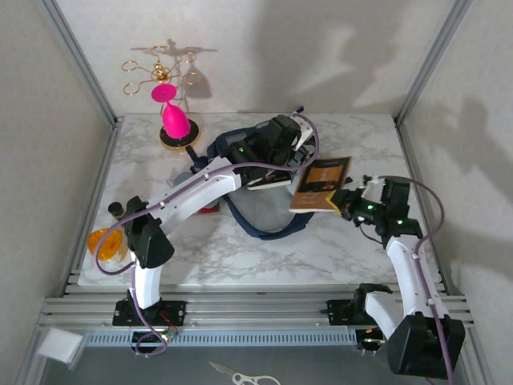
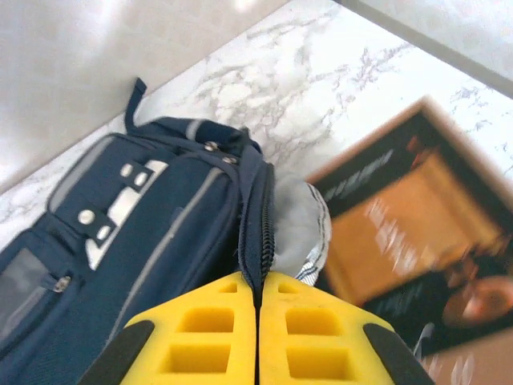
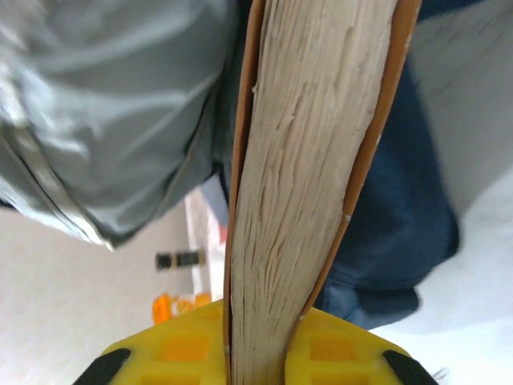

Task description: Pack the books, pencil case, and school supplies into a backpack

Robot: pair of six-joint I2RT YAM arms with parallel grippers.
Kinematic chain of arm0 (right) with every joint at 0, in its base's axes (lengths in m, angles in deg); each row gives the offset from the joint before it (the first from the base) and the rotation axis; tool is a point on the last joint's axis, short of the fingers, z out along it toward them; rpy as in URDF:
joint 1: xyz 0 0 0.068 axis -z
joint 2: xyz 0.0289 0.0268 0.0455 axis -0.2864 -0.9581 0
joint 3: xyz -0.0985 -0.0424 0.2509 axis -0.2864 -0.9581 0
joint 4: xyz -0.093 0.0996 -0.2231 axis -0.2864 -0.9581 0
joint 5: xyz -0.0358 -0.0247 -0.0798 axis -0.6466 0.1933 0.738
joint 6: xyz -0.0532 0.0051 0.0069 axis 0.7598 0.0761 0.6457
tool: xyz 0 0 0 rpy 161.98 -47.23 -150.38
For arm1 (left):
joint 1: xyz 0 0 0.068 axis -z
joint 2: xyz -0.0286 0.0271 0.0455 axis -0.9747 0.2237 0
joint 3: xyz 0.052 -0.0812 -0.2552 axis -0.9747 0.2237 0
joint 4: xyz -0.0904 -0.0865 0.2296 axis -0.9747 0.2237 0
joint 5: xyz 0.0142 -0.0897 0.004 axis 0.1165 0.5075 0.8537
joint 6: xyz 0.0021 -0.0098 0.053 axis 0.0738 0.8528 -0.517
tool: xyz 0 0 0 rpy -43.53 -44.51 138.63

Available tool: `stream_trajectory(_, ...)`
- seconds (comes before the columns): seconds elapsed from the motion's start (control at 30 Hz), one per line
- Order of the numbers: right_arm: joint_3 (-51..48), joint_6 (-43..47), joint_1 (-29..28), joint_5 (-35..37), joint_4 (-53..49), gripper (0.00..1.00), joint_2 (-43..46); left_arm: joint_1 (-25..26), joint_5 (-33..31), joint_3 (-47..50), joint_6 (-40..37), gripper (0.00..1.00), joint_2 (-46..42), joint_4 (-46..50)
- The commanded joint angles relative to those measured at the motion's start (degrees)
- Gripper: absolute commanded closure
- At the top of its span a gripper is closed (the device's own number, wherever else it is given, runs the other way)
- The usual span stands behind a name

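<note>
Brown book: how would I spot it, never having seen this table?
Find the big navy backpack mid-table. Just right of its open mouth, the right gripper holds the brown book. Its brown-and-black cover, clamped between yellow fingers, sets it apart.

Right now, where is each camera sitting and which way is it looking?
Top camera: up high behind the arms, looking down at the table; both arms show, bases at the bottom.
Left wrist camera: on the left arm, looking along the left pincer pinching the zip edge of the backpack.
Right wrist camera: on the right arm, looking along the right pincer clamping the brown book, page edges facing it.
Shared: all three show the backpack and brown book.
</note>
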Motion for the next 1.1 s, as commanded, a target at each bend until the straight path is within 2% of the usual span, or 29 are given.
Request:
stream_trajectory(0.0,-0.94,-6.49,-7.08,-0.63,12.99,1.00,-1.15,0.87,-0.37,-4.52,0.81,1.00,-1.12,-1.92)
stream_trajectory(0.07,-0.86,-8.66,-11.92,2.23,16.84,1.00,-3.26,0.87,-2.03,-6.46,2.31,1.00,0.35,-1.59)
stream_trajectory(0.13,-2.44,-11.75,-14.97,2.70,25.24,1.00,-6.59,0.87,-3.24,-8.99,4.35,1.00,1.69,-1.04)
stream_trajectory(0.27,1.99,-9.89,-19.57,6.54,31.07,1.00,-19.38,0.95,0.41,-11.91,7.15,1.00,2.99,-2.11)
stream_trajectory(0.4,7.02,-6.61,-19.83,8.13,35.67,1.00,-31.45,0.95,-1.14,-12.13,7.48,1.00,3.46,-1.36)
stream_trajectory(0.53,15.79,0.98,-19.55,14.29,27.94,0.93,-42.03,0.95,-1.77,-12.09,8.23,1.00,3.20,-1.03)
stream_trajectory(0.57,16.13,1.36,-19.33,14.57,27.45,0.84,-43.17,0.95,-1.97,-11.95,8.75,1.00,3.01,-1.19)
stream_trajectory(0.63,15.74,2.21,-19.05,14.90,25.84,0.66,-42.82,0.98,-2.65,-11.65,8.82,1.00,3.05,-1.30)
stream_trajectory(0.73,14.02,3.96,-19.13,17.65,21.50,0.45,-38.59,0.84,-4.29,-11.26,9.11,1.00,3.30,-1.52)
stream_trajectory(0.77,13.58,4.87,-19.23,19.42,18.96,0.41,-36.56,0.83,-4.70,-11.04,9.18,1.00,3.40,-1.92)
stream_trajectory(0.93,10.36,6.57,-22.12,28.96,6.84,0.39,-27.61,0.78,-3.39,-10.85,9.54,1.00,3.50,-2.99)
stream_trajectory(1.0,8.32,4.70,-24.56,29.91,6.89,0.45,-25.73,0.79,-2.88,-10.56,9.92,1.00,3.64,-3.14)
stream_trajectory(1.07,6.02,1.61,-27.38,28.82,11.03,0.51,-25.46,0.87,-1.74,-10.32,10.19,1.00,3.94,-3.32)
